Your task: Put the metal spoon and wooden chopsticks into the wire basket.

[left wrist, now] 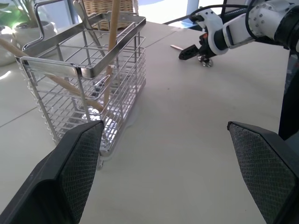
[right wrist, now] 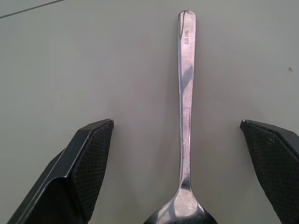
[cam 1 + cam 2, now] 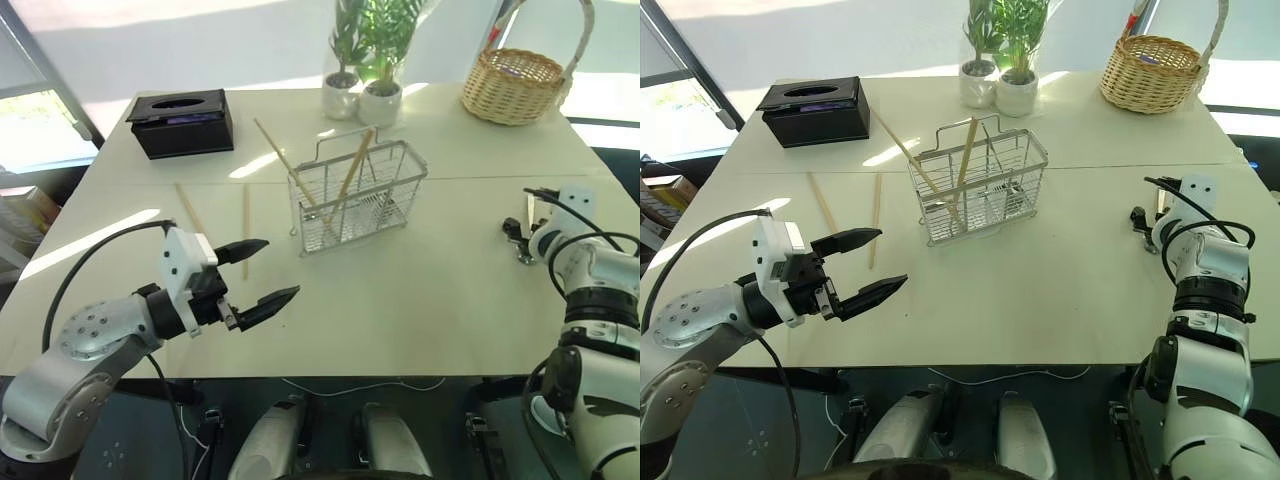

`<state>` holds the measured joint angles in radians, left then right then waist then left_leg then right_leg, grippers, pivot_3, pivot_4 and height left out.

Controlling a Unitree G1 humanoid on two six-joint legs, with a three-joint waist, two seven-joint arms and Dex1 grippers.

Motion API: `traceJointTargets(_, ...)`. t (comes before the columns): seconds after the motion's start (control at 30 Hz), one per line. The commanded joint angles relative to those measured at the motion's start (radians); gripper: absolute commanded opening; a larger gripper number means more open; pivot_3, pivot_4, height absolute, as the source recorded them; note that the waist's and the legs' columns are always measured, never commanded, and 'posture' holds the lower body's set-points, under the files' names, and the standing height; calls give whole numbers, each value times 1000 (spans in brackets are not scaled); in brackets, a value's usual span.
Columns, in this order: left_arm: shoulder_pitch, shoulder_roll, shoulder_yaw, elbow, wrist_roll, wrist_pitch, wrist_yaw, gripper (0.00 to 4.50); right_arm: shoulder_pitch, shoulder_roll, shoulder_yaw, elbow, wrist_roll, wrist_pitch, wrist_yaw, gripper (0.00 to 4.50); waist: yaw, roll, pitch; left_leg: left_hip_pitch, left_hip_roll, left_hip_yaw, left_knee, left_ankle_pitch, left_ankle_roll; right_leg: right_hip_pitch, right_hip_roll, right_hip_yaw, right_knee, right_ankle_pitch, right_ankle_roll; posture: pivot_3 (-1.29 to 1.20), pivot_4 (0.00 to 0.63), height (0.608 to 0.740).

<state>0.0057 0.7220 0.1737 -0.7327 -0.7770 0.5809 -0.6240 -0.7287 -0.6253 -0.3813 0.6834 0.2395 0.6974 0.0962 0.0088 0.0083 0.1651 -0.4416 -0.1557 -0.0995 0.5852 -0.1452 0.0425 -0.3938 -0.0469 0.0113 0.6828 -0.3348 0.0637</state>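
The wire basket [image 3: 357,196] stands mid-table with two wooden chopsticks [image 3: 352,172] leaning inside it. Two more chopsticks [image 3: 246,228] lie flat on the table to its left. My left gripper [image 3: 258,272] hovers open above the near left of the table, pointing toward the basket [image 1: 88,84], with nothing between its fingers. At the right edge of the table my right gripper [image 3: 518,238] is open and low over the metal spoon [image 2: 186,98]. The spoon lies flat between the open fingers [image 2: 88,158], handle pointing away, bowl nearest the wrist.
A black tissue box [image 3: 182,122] sits at the back left. Two potted plants [image 3: 362,98] stand behind the wire basket. A wicker basket [image 3: 513,85] with a tall handle is at the back right. The table's front edge [image 3: 400,372] runs nearer to me than both grippers.
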Motion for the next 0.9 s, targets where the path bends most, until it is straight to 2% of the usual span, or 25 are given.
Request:
traceJointTargets(0.03, 2, -1, 31, -46, -14, -9, 13, 4470, -21, 2, -3, 0, 2, -8, 5, 4500, 0, 0, 0, 0, 0, 0, 0, 0, 0, 0, 0, 0, 0, 0, 0, 0, 150, 740)
traceJointTargets(0.37, 12, -7, 32, -59, -18, -9, 31, 4470, -29, -1, 0, 8, -6, -9, -6, 4500, -1, 0, 0, 0, 0, 0, 1, 0, 0, 0, 0, 0, 0, 0, 0, 0, 150, 740)
traceJointTargets(0.43, 11, -7, 31, -58, -17, -9, 32, 4500, -28, 0, -8, 6, -1, -23, -10, 3948, 0, 0, 0, 0, 0, 0, 1, 0, 0, 0, 0, 0, 0, 0, 0, 0, 150, 740)
traceJointTargets(0.5, 7, -8, 27, -56, -16, -10, 33, 4500, -28, -5, -1, 8, -4, -26, 0, 3140, 0, 0, 0, 0, 0, 0, 1, 0, 0, 1, 0, 0, 0, 0, 0, 0, 150, 740)
traceJointTargets(0.67, 0, -10, 21, -51, -12, -13, 33, 4500, -30, -5, -1, 0, -1, -18, 3, 442, 0, 0, 0, 0, 0, 0, 2, -1, 1, 1, 0, 0, 0, 0, 0, 0, 150, 740)
traceJointTargets(0.7, -1, -11, 20, -51, -13, -13, 34, 4500, -31, -6, -2, 0, -1, -16, 3, 39, 0, 0, 0, 0, 0, 0, 2, -1, 1, 1, 0, 0, 0, 0, 0, 0, 150, 740)
traceJointTargets(0.9, -2, -16, 21, -48, -12, -14, 35, 4500, -43, -7, -1, -3, 2, 5, 6, 39, 1, 0, 0, 0, 0, 0, 4, -1, 1, 1, 0, 0, 0, 0, 1, 0, 150, 740)
